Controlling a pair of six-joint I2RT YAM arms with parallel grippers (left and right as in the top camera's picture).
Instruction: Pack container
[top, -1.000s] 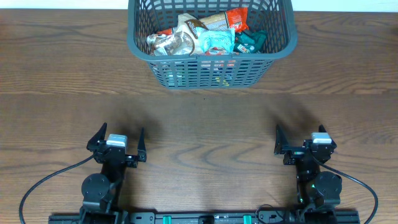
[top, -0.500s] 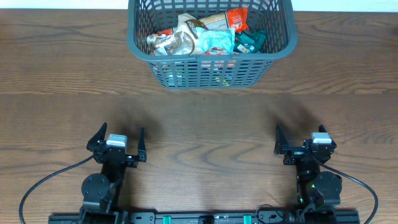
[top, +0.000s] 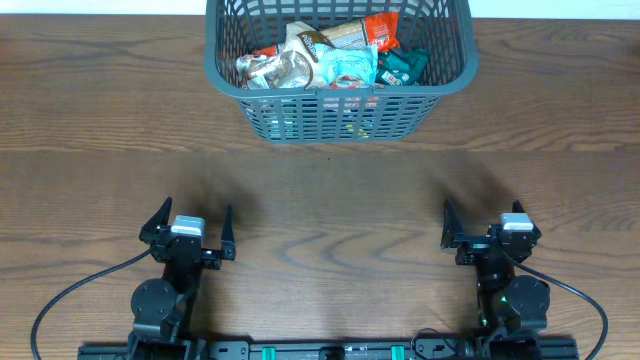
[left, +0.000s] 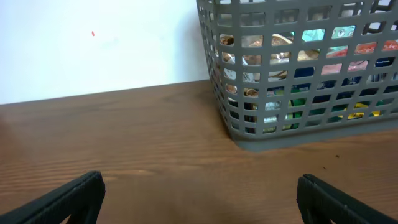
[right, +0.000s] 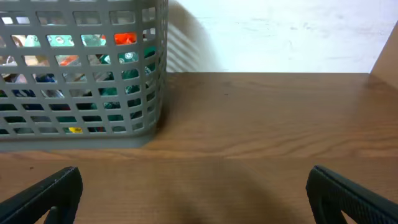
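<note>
The container, a dark grey slatted basket, stands at the far middle of the wooden table and holds several snack packets. It also shows in the left wrist view at upper right and in the right wrist view at upper left. My left gripper sits near the table's front left, open and empty, its fingers wide apart in its wrist view. My right gripper sits near the front right, open and empty too. Both are far from the container.
The wooden table spreads between the grippers and the container. A white wall rises behind the table's far edge. Black cables run from each gripper toward the front edge.
</note>
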